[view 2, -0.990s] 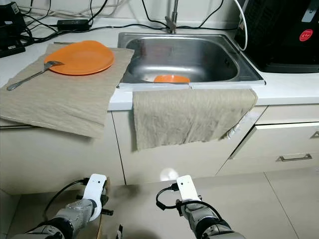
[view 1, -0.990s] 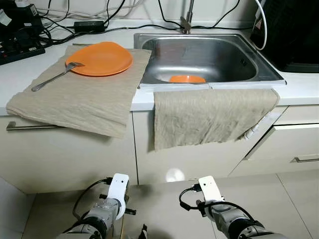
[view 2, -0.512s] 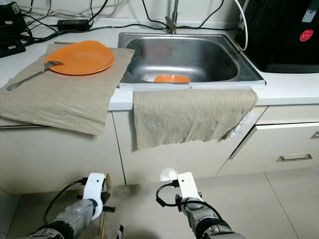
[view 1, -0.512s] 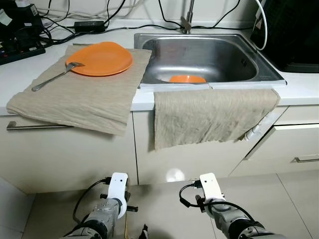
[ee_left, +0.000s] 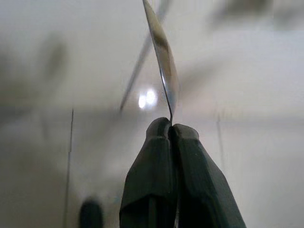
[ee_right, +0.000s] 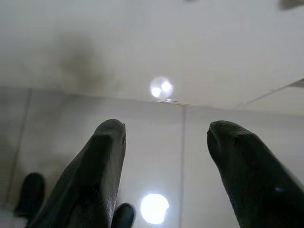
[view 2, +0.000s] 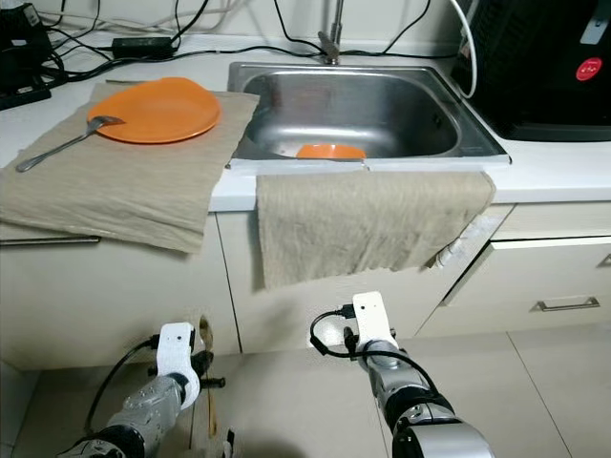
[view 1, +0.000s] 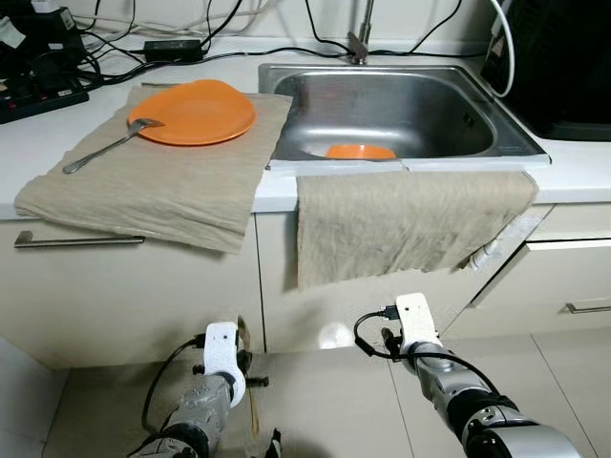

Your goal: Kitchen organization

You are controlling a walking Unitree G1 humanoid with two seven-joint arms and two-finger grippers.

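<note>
- Right arm has come up a bit versus a second ago and now reaches toward the cupboard front under the sink (view 1: 401, 110). Its right end effector (ee_right: 164, 166) is spread wide with nothing in it.
- Left arm has come up slightly but is still low near the floor. The left end effector (ee_left: 171, 130) is pinched tight on a thin metal utensil (ee_left: 164, 66), looks like a spoon or knife seen edge-on, can't tell which.
- So my guess is that utensil is on its way up to the worktop (view 1: 582, 172), and the right arm is getting ready to help.
- On the worktop: orange plate (view 1: 191, 112) with a fork (view 1: 105, 148) leaning on its rim, both on a beige cloth (view 1: 162, 186).
- A small orange dish (view 1: 360, 152) sits in the sink, and a 2nd cloth (view 1: 406, 221) hangs over the front edge.
</note>
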